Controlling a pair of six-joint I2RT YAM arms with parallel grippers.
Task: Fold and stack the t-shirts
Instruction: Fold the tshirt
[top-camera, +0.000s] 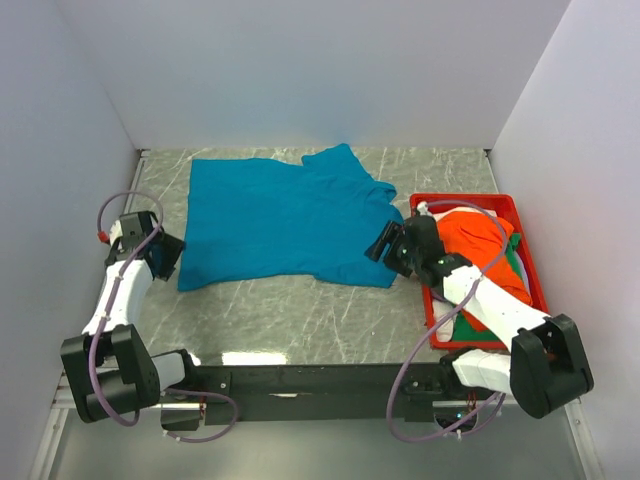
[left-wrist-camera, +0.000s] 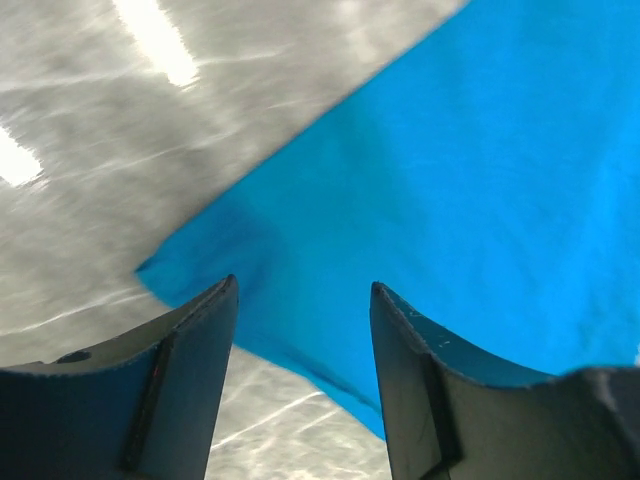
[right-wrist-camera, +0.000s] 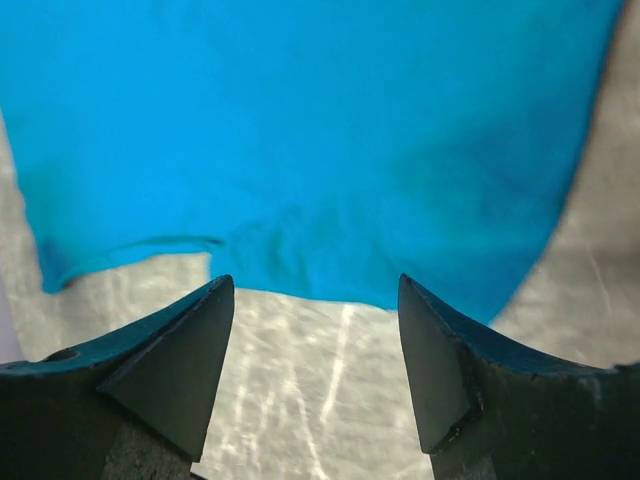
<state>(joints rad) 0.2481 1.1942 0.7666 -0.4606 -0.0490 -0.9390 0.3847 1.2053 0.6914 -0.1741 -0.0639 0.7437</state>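
Cloth lay between the two arms. The teal-blue t-shirt (top-camera: 280, 220) was spread flat on the marbled table (top-camera: 300, 320), its long axis running left to right across the workspace. What looked like the hem faced the left arm, and the sleeves faced the right arm.

The left gripper (top-camera: 168, 256) sat at the shirt's near-left corner. Its jaws were spread with nothing between them, and in the left wrist view that corner of cloth pointed left, beyond the left finger's tip. The right gripper (top-camera: 384, 244) hovered at the near-right end, its jaws also parted and holding nothing. The right wrist view showed a rounded lobe of teal fabric, probably a sleeve, just ahead of its fingers (right-wrist-camera: 440, 350), with bare table below them.

Each arm was therefore nearest its own end of the near edge.

The orange t-shirt (top-camera: 478, 236) and a green t-shirt (top-camera: 519, 264) lay bundled in the red bin (top-camera: 465, 198), just right of the right gripper and partly hidden by that arm.
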